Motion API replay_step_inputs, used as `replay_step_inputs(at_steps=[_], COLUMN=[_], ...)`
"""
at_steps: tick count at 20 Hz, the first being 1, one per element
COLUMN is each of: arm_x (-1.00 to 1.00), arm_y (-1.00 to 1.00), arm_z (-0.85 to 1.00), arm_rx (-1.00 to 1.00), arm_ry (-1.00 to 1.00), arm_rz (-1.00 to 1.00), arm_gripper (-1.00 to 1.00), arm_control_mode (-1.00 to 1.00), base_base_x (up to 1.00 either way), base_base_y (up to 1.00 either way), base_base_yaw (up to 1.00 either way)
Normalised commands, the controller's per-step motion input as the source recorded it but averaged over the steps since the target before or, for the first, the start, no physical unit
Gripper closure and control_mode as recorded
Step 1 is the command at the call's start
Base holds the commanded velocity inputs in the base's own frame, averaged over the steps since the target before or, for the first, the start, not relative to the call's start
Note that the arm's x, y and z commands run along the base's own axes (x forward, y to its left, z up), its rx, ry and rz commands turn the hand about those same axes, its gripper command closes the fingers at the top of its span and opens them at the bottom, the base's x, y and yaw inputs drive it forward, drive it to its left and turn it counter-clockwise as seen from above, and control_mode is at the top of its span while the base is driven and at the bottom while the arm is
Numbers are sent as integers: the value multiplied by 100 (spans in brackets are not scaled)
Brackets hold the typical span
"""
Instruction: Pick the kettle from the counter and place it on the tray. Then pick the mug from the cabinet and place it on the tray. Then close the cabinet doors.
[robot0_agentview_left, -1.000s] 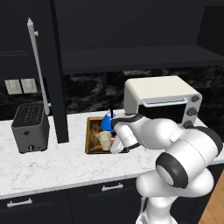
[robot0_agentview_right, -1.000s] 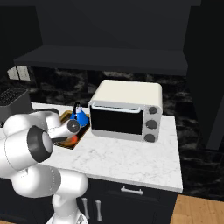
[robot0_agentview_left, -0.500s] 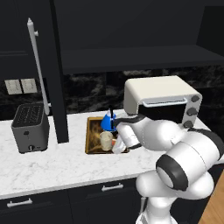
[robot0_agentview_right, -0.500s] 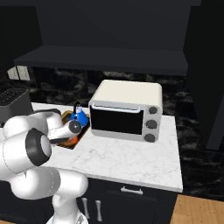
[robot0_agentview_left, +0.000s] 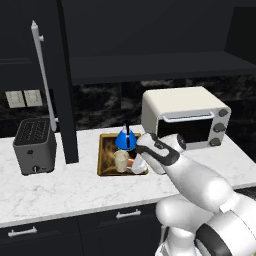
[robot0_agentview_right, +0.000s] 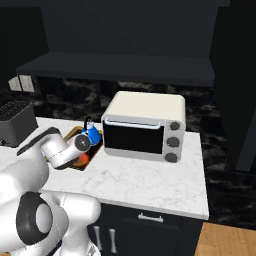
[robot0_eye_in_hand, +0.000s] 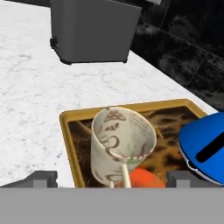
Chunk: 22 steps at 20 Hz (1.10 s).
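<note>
Three things are on the tray (robot0_eye_in_hand: 65, 131): the mug (robot0_eye_in_hand: 121, 144), the kettle (robot0_eye_in_hand: 205, 148) and an orange object, close beside each other. My tool (robot0_eye_in_hand: 111, 179) hangs just by the mug with its fingers spread wide either side, released and touching nothing that I can see. The tray lies on the counter (robot0_agentview_left: 65, 192) between the toaster (robot0_agentview_left: 34, 145) and the oven (robot0_agentview_left: 185, 117). One cabinet door (robot0_agentview_left: 62, 80) stands open, edge-on beside the toaster, its handle (robot0_agentview_left: 42, 75) upright.
</note>
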Motion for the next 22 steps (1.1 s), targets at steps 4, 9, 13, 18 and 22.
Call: replay_step_inputs(at_steps=[4, 9, 13, 18, 22], arm_x=[-33, -42, -45, -42, -41], arm_y=[0, 0, 0, 0, 1], arm_z=[73, 68, 70, 58, 43], arm_rx=[0, 0, 0, 0, -2], arm_ry=[0, 0, 0, 0, 0], arm_rz=[5, 2, 0, 0, 2], arm_gripper=[-100, -100, -100, -100, -100], arm_control_mode=[-100, -100, -100, -100, -100], base_base_x=[0, 0, 0, 0, 0], base_base_y=[0, 0, 0, 0, 0], base_base_yaw=[0, 0, 0, 0, 0])
